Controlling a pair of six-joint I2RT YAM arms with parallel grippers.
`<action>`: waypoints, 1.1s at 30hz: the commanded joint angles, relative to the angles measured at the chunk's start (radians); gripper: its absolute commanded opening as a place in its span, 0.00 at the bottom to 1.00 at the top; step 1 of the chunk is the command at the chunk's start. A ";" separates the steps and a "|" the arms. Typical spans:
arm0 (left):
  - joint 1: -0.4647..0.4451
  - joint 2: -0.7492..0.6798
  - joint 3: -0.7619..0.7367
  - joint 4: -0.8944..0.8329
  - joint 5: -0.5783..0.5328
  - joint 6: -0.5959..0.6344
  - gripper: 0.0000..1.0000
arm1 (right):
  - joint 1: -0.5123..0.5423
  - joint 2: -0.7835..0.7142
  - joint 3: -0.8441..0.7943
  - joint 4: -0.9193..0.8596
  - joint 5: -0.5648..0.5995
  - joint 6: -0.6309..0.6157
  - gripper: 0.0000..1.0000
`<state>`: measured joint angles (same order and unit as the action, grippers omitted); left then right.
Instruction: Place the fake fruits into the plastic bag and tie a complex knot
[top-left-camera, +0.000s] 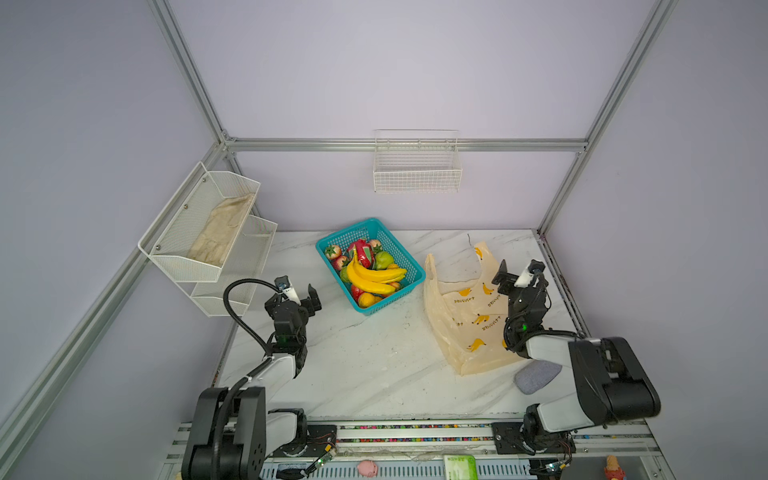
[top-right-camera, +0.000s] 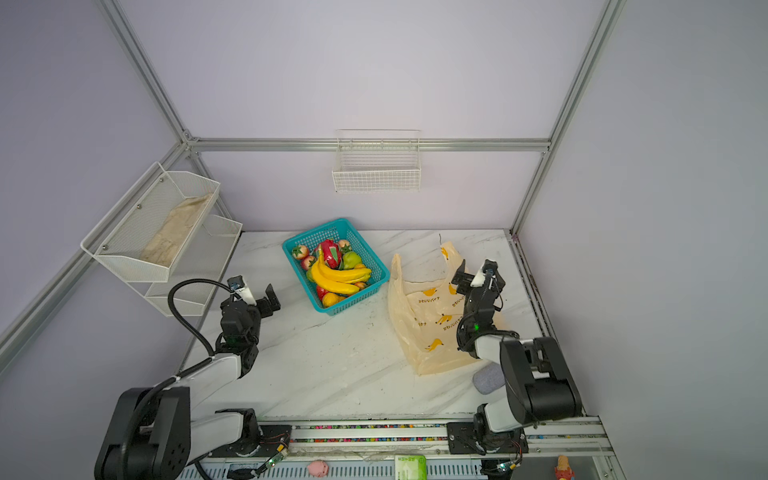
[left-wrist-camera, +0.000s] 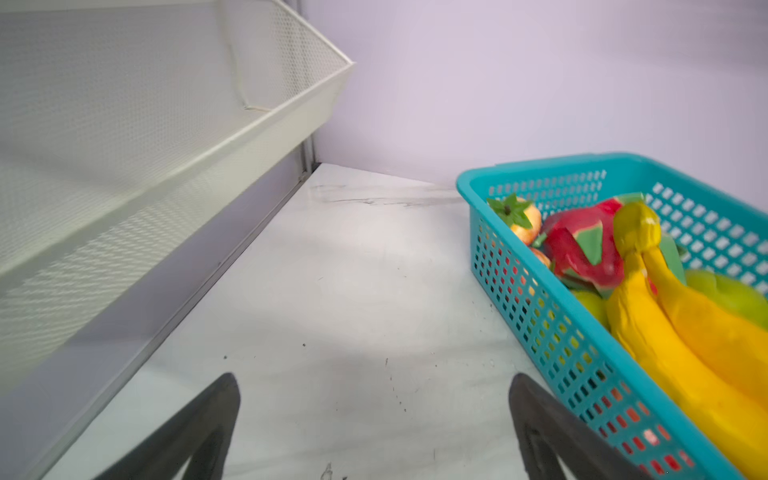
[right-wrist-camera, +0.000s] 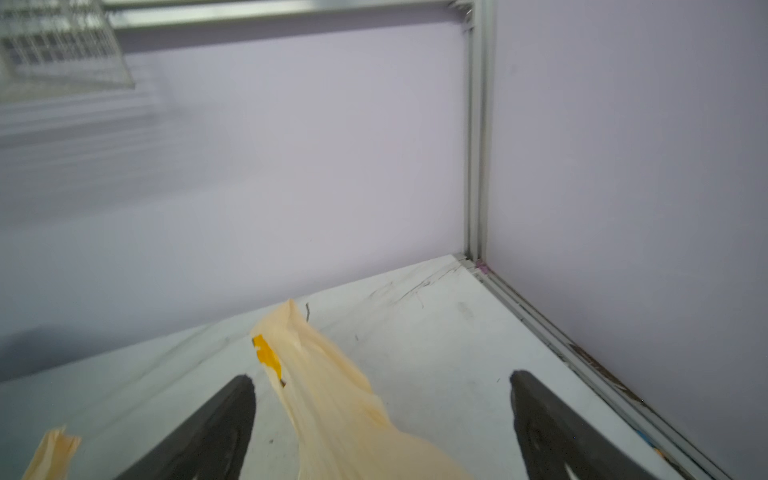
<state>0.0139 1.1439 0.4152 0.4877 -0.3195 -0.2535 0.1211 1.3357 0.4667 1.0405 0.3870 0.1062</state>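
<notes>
Right claw (top-left-camera: 519, 270) hangs released over the plastic bag (top-left-camera: 469, 316), which lies flat on the worktop (top-left-camera: 374, 365) at right, handles untied and pointing far. Only the right wrist view shows one handle strip (right-wrist-camera: 332, 395) running between the spread fingers (right-wrist-camera: 216, 428); contact unclear. Left claw (top-left-camera: 299, 291) is released and empty over bare worktop, just left of the teal basket (top-left-camera: 409, 259). Fake fruits (top-left-camera: 370, 270) all sit in the basket, centre-far. The left wrist view resolves banana bunch (left-wrist-camera: 665, 332), dragon fruit (left-wrist-camera: 582, 249) and a round pale-orange fruit with a green leafy top.

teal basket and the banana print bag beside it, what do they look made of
teal basket: likely rigid moulded plastic, slight sheen; even grid of holes in its walls.
plastic bag: thin soft film, pale peach, seemingly translucent; it lies limp and creased.
</notes>
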 joint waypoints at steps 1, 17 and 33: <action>0.007 -0.060 0.168 -0.314 0.065 -0.199 1.00 | -0.002 -0.119 0.104 -0.333 0.026 0.164 0.94; -0.209 0.225 0.496 -0.610 0.420 -0.321 0.86 | 0.330 0.096 0.319 -0.537 -0.320 0.249 0.86; -0.264 0.345 0.499 -0.536 0.438 -0.522 0.74 | 0.336 0.167 0.354 -0.591 -0.397 0.223 0.87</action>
<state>-0.2337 1.5414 0.8867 -0.1139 0.0925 -0.7052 0.4530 1.5002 0.7795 0.4759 0.0174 0.3317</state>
